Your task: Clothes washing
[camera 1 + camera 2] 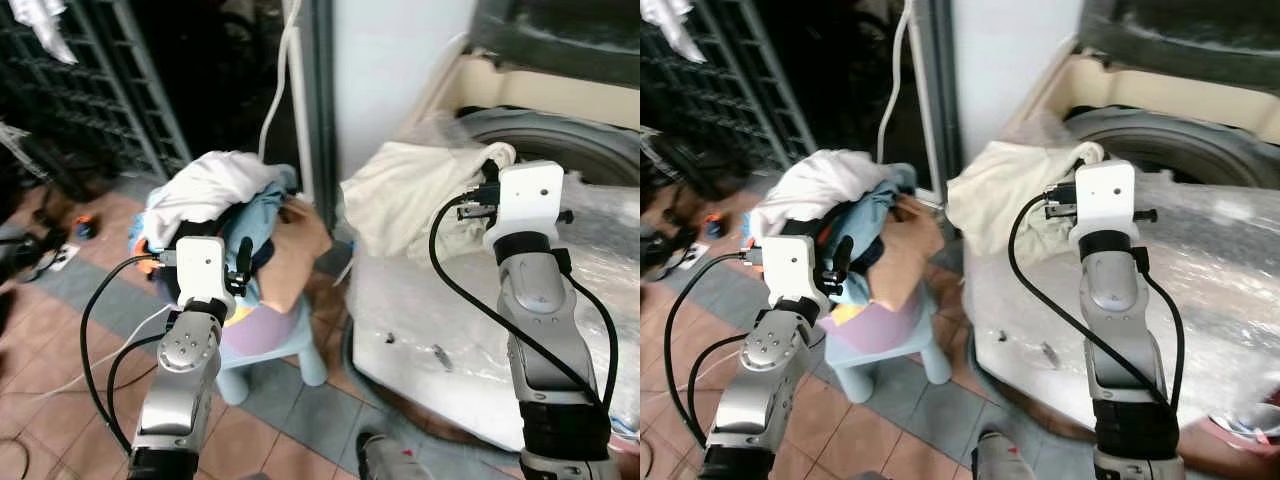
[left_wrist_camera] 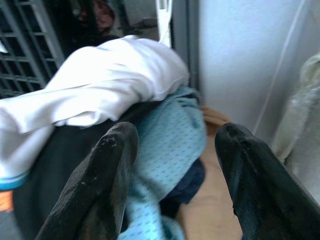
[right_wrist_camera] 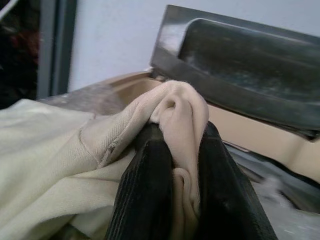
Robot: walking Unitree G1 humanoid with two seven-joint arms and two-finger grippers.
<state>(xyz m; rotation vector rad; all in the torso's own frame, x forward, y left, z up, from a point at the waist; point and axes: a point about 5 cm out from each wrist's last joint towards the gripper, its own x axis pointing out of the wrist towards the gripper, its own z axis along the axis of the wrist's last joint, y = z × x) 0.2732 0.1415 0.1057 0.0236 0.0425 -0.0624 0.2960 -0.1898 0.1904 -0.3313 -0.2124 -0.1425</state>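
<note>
Left eye view: right gripper (image 1: 497, 172) up at the far right, over the top-loading washing machine with plastic-wrapped white body (image 1: 420, 330), holding a bunched cream cotton garment (image 1: 400, 205). The cloth drapes over the machine's left edge, just beside the dark drum opening (image 1: 560, 140). Left gripper (image 1: 240, 262) sits nearer, at the left, w/ fingers pointing into a heap of mixed laundry (white, light blue, black, tan pieces) (image 1: 225, 195) piled on a pale blue plastic stool (image 1: 280, 345).

Right eye view: same layout; grey lid (image 1: 1180, 40) of the machine stands raised at the far side.

Left wrist view: two black fingers (image 2: 95, 185) apart, nothing between them; white cloth (image 2: 100, 85) and blue dotted fabric (image 2: 170, 145) just ahead.

Right wrist view: fingers pressed together on a fold of the cream garment, lid and beige rim (image 3: 260, 130) beyond.

Step, as I read it: loading, one item mid-transfer from pile to drum. Next move prob. needs the right arm carried further right over the opening before letting go, so the trailing cloth doesn't stay hung on the edge. Left looks ready for the next pick.
</note>
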